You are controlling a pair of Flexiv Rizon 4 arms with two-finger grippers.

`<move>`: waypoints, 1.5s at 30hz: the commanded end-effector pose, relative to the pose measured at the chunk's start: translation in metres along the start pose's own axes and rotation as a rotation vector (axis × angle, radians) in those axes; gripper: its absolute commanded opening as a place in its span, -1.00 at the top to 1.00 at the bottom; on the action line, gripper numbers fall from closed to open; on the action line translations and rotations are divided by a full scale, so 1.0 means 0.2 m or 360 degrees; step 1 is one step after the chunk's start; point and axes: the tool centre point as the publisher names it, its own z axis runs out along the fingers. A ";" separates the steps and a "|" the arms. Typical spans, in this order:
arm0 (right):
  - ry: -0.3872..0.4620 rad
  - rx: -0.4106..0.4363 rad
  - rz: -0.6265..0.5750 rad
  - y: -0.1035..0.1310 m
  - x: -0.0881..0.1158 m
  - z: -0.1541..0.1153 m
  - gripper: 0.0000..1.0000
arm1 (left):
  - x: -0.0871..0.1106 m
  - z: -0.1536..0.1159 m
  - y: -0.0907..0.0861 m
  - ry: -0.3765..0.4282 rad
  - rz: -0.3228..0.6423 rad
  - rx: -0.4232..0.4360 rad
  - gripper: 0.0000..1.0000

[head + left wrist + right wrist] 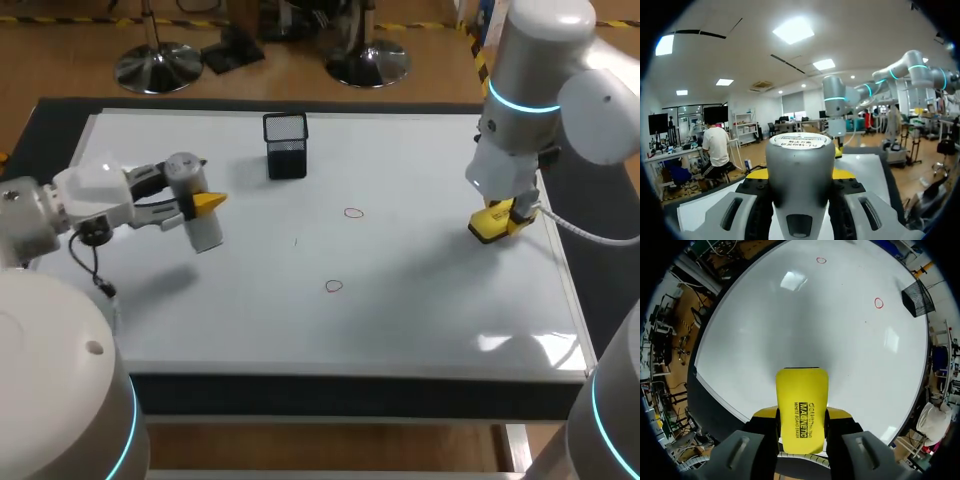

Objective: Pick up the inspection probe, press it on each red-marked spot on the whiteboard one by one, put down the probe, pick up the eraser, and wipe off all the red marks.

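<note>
My left gripper (205,203) is shut on the inspection probe (192,203), a grey-white cylinder, and holds it tilted above the left part of the whiteboard (420,320). In the left wrist view the probe (800,165) stands between the yellow tips. My right gripper (507,217) is shut on the yellow eraser (489,226) close to the board's right edge; the eraser (802,405) fills the gap between its fingers. Two small red marks are on the board, one (353,212) at the middle and one (334,286) nearer the front; both show ahead of the eraser (879,303) (821,260).
A black mesh holder (286,145) stands upright at the back of the whiteboard, behind the red marks and also seen ahead of the right gripper (917,297). A dark table border runs round the board.
</note>
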 end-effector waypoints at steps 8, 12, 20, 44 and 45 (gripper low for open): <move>0.0004 0.0003 -0.0003 0.00 0.00 0.00 1.00 | 0.04 0.41 0.00 0.0396 0.0010 0.0051 1.00; 0.0004 0.0003 -0.0003 0.00 0.00 0.00 1.00 | 0.08 0.51 -0.02 0.0490 0.0021 0.0062 1.00; 0.0004 0.0003 -0.0003 0.00 0.00 0.00 1.00 | 0.13 0.72 -0.02 0.0652 0.0025 0.0065 1.00; 0.0004 0.0003 -0.0003 0.00 0.00 0.00 1.00 | 0.11 1.15 0.10 0.1043 0.0034 0.0035 1.00; 0.0004 0.0003 -0.0003 0.00 0.00 0.00 1.00 | 0.10 1.16 0.11 0.1049 0.0031 0.0029 1.00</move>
